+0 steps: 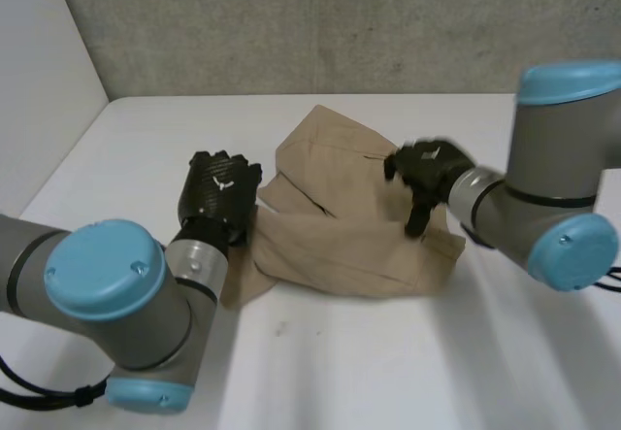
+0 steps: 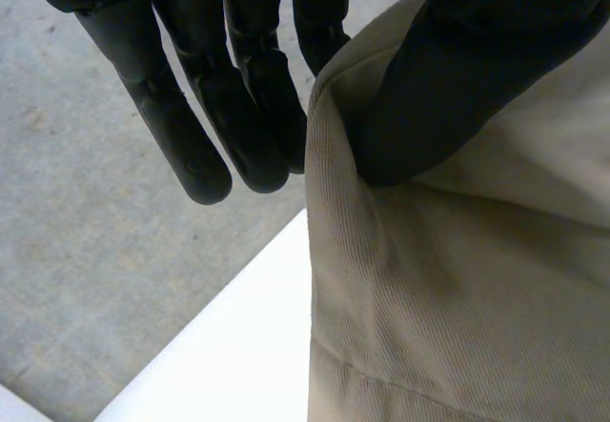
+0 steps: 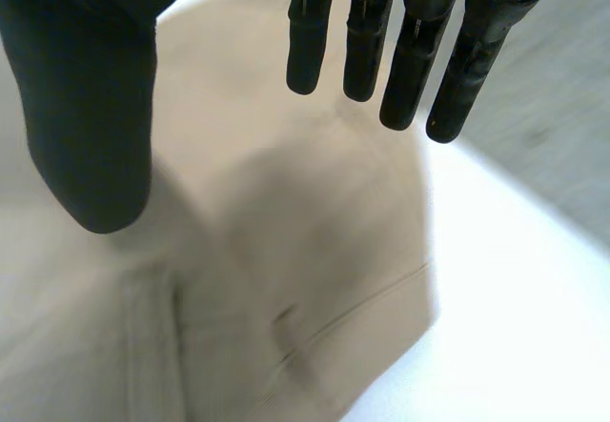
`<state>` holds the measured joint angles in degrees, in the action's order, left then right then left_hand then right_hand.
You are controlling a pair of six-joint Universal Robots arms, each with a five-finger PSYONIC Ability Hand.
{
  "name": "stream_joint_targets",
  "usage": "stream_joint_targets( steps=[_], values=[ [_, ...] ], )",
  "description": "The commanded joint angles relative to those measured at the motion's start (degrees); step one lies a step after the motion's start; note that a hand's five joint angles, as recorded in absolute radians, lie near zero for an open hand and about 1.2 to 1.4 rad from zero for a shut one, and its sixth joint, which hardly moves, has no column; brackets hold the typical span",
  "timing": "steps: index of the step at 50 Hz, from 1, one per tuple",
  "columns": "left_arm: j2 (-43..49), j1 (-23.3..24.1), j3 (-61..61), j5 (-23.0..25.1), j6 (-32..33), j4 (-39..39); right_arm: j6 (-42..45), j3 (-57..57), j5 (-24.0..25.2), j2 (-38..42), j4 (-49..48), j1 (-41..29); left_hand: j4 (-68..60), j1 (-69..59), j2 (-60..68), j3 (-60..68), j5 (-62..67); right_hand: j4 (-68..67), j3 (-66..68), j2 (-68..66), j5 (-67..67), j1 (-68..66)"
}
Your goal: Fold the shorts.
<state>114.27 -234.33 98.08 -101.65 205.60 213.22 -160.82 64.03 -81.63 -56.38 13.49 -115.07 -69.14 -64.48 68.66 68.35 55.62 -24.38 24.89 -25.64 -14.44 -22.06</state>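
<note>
Pinching shorts (image 1: 340, 236) edge in left robot hand (image 1: 221, 192), likely to carry a fold across; holding right robot hand (image 1: 422, 173) released above the middle.

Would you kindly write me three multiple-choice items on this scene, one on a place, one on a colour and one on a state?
1. Where on the shorts is the left hand?
A. at their edge
B. at their middle
C. far from them

2. What colour are the shorts?
A. blue
B. tan
C. red

3. How is the right hand?
A. shut on a pen
B. shut on the shorts
C. open above the shorts

Answers:
1 A: the head view shows it at the shorts' side edge.
2 B: the cloth is tan in every view.
3 C: its wrist view shows straight fingers holding nothing.
</note>
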Motion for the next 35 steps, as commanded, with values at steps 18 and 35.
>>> stream_joint_targets(
  steps=[18,35],
  values=[
    [8.24,-2.53,-6.85,0.13,-0.11,-1.14,-4.67,42.31,0.77,-26.51,-16.99,-0.34,-10.86,-15.52,11.34,11.65,14.38,-11.97,11.46,-10.71,-11.9,-14.29],
    [8.51,-2.54,-6.59,0.05,-0.19,-1.58,-8.02,42.68,-5.99,-11.22,-35.37,-2.18,-10.86,-15.52,11.34,11.65,14.38,-7.41,6.89,-6.14,-7.34,-9.73]
  ],
)
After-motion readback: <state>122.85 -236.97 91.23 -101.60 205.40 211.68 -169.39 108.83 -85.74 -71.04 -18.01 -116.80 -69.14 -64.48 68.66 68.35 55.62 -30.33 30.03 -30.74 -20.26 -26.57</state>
